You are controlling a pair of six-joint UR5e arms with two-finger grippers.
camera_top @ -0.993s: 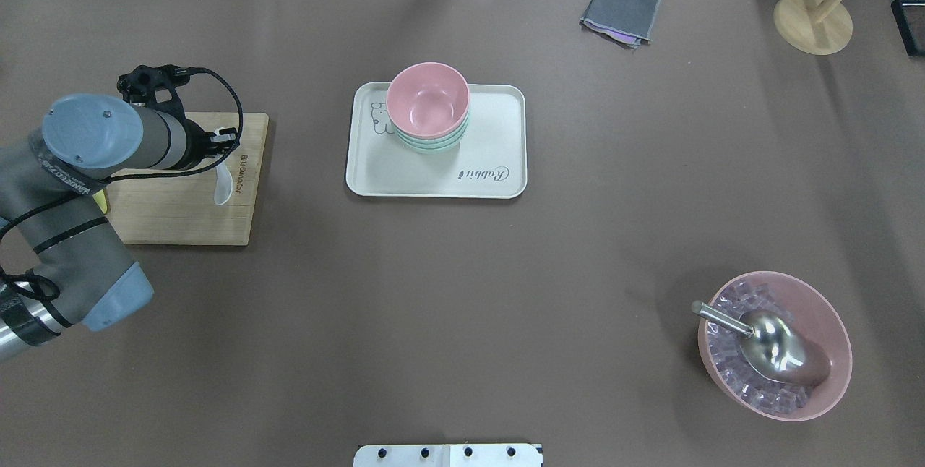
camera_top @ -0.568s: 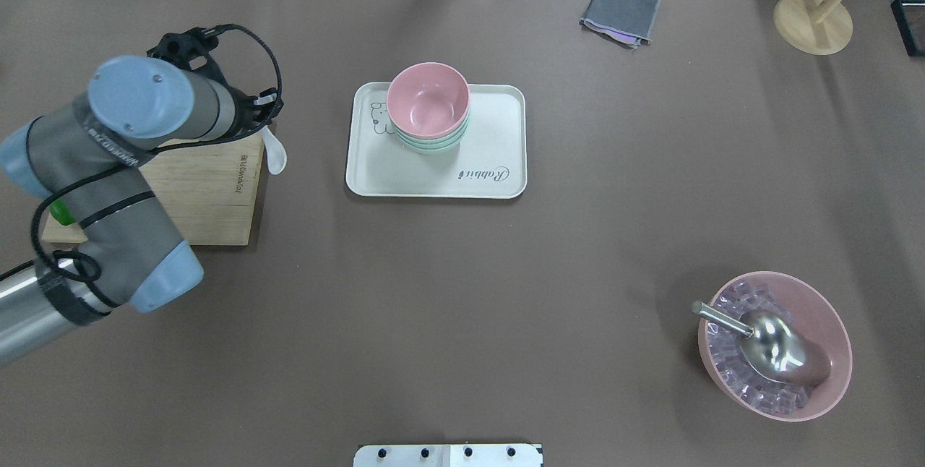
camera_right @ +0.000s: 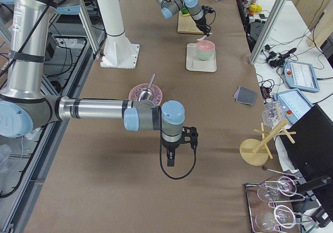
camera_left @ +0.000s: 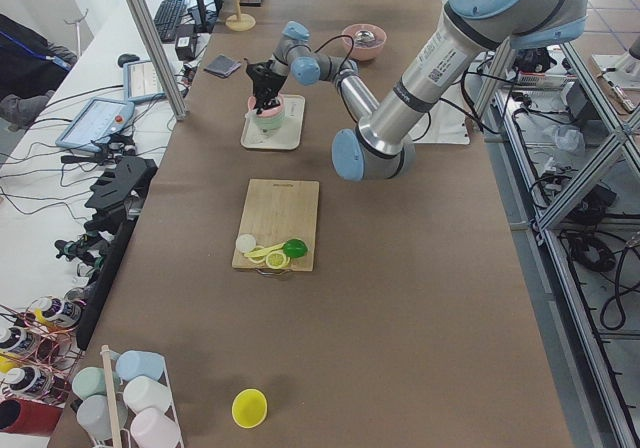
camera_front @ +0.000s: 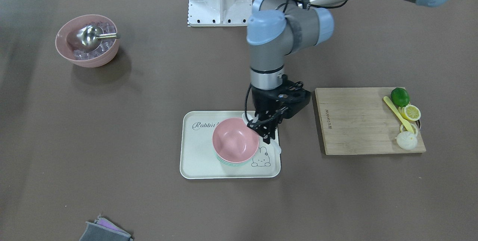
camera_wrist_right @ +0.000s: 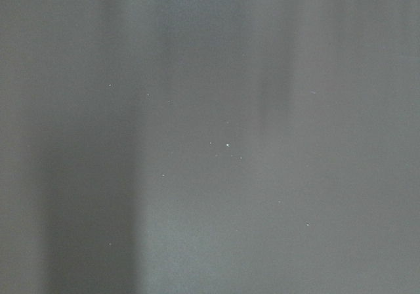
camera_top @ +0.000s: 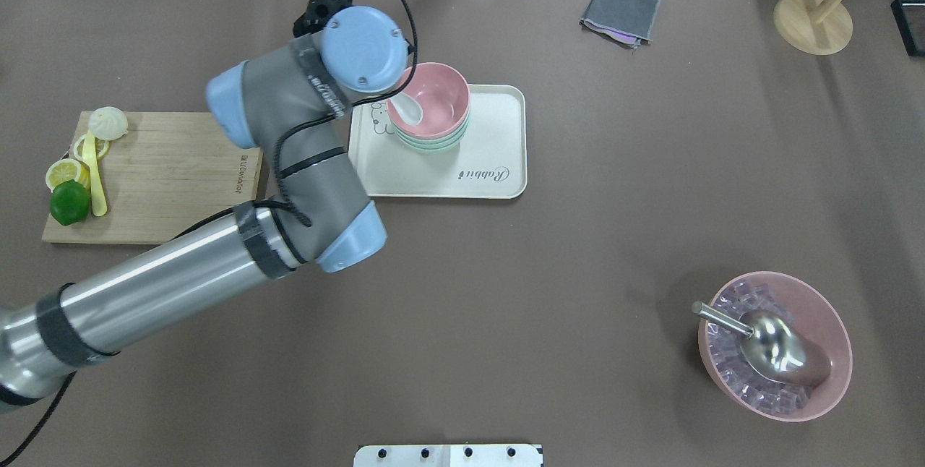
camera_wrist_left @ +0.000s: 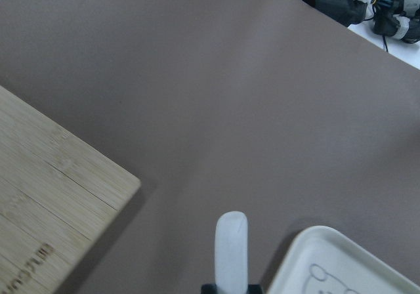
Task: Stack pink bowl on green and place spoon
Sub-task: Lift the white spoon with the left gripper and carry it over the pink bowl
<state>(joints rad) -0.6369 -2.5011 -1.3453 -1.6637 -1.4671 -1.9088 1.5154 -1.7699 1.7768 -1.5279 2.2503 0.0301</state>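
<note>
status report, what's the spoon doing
Left gripper shut on spoon, its tip over pink bowl, stacked on green bowl. Right gripper unclear, far off.

We are probably looking at a robotics lab: aluminium framing (camera_left: pixel 150 38), trailing cables (camera_left: pixel 612 303) and tablets (camera_left: pixel 97 120) are ringing the bench (camera_left: pixel 400 318).

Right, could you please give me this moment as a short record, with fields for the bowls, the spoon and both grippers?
stack: pink bowl nested on green bowl, both on the tray
spoon: white spoon, scoop end over the pink bowl's inside; contact cannot be told
holder: left gripper, shut on the spoon's handle beside the bowl's rim
other arm: right gripper, over the table away from the tray; open or shut cannot be told
progress: bowls stacked, spoon not yet released
</note>
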